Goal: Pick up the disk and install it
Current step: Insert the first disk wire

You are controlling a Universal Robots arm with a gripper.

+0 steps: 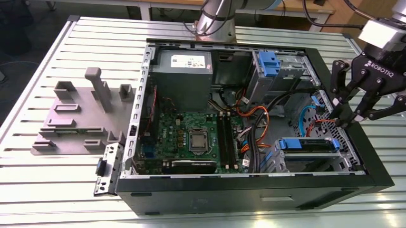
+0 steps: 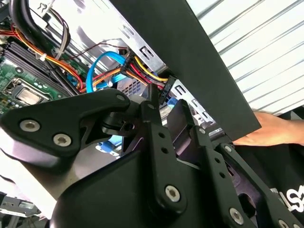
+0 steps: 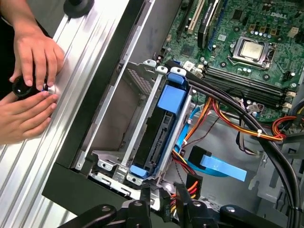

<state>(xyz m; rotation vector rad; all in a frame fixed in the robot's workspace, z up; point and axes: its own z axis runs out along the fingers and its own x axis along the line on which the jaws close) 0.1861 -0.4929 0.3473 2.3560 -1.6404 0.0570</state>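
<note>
Disk (image 3: 164,128), with blue rails and a dark underside, sits upright in the metal drive cage (image 3: 128,118) inside the computer case (image 1: 254,190). One empty slot lies beside it. The gripper (image 1: 347,107) hangs spread open, holding nothing, above the case's edge. Two hands (image 3: 28,90) rest on the counter (image 1: 38,190).

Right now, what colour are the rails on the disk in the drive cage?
Blue, clearest in the first wrist view: the disk sits on edge in the cage.

Slatted metal table (image 1: 57,185): open computer case (image 1: 254,190), grey fixture block (image 1: 76,118).
</note>
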